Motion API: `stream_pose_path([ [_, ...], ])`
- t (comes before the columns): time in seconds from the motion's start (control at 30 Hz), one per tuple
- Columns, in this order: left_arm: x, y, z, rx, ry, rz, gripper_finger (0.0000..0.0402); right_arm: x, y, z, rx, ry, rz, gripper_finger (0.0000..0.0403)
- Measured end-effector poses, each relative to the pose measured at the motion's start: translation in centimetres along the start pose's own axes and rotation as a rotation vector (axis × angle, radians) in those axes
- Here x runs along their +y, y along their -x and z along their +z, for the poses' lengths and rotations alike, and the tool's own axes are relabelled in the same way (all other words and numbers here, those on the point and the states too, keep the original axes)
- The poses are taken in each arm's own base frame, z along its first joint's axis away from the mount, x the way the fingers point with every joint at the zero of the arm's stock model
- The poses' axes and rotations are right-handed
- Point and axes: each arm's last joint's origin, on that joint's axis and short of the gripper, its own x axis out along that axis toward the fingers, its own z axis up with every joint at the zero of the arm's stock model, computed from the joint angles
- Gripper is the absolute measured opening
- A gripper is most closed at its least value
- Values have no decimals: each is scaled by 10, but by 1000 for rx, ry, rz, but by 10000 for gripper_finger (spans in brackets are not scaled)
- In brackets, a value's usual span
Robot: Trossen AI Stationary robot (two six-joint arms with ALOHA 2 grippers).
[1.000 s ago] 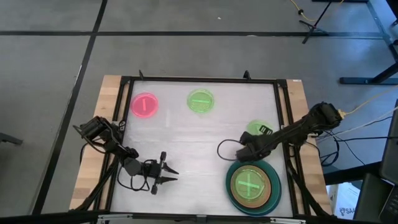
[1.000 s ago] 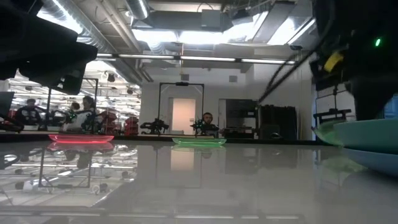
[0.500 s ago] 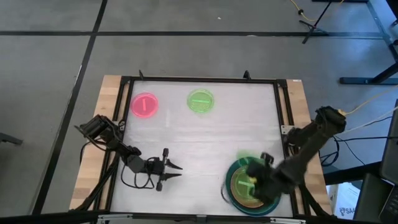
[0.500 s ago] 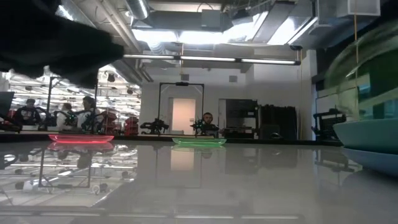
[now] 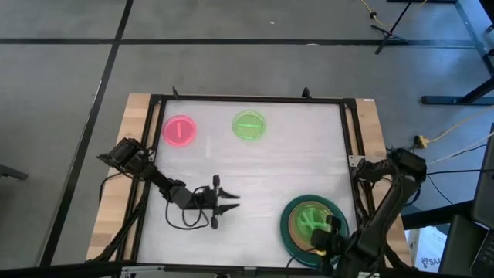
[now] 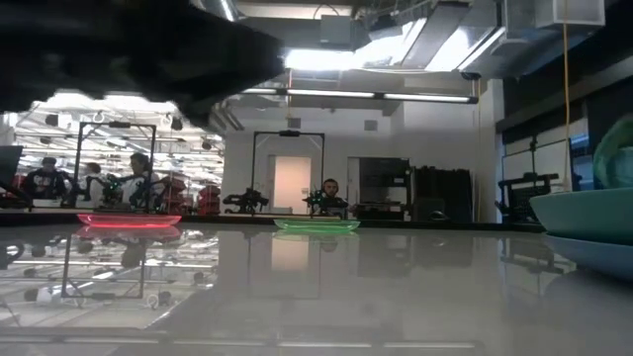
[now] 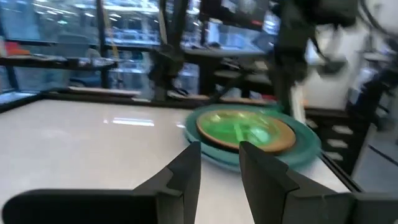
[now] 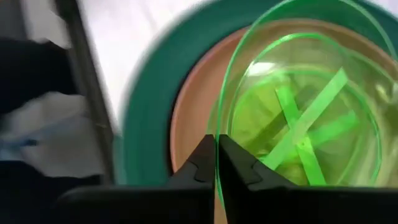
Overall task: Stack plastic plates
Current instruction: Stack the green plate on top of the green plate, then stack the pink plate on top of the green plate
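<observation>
right gripper (image 8: 216,163) pinches green plate (image 8: 298,118) rim over stack (image 5: 312,226) | left gripper (image 5: 231,203) narrow, empty | risk: off-centre release, plate sits tilted

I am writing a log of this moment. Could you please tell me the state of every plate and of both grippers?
Teal plate: on the table, bottom of the stack.
Orange plate: lying in the teal plate.
Held green plate: pinched at its rim, over the stack.
Pink plate: lying alone.
Far green plate: lying alone.
Right gripper: shut.
Left gripper: open, empty.
</observation>
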Motion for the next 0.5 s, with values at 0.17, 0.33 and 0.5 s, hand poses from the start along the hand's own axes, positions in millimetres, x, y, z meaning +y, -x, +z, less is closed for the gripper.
stream_pose_path([
  [0.17,17,-23,5,6,2,50,115,2,-21,-9,19,46,-88,53],
  [0.33,40,-53,0,177,29,64,159,3,-26,-13,15,123,-99,134],
  [0.5,63,-80,12,401,58,37,180,5,-14,-16,-97,177,-83,184],
])
